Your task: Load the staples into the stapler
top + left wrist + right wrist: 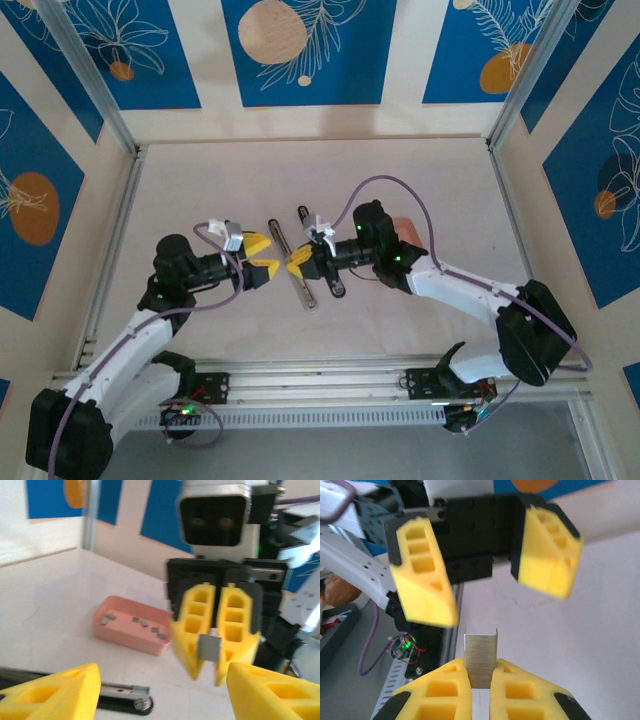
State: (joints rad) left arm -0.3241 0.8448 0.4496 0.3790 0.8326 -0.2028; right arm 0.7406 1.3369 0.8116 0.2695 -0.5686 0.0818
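Jaws, right: clenched on 1 staple strip (480,656), which pokes out past the right gripper (480,675).
Jaws, left: released; the left gripper (502,602) faces the strip, apart from it.
Stapler (122,694): on the table (50,605) below both grippers.
Tray (130,642): pink, beyond, holding loose staples (142,622).

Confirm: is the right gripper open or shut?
Shut on the staple strip: the right gripper has its yellow fingers pinching the grey strip from both sides.
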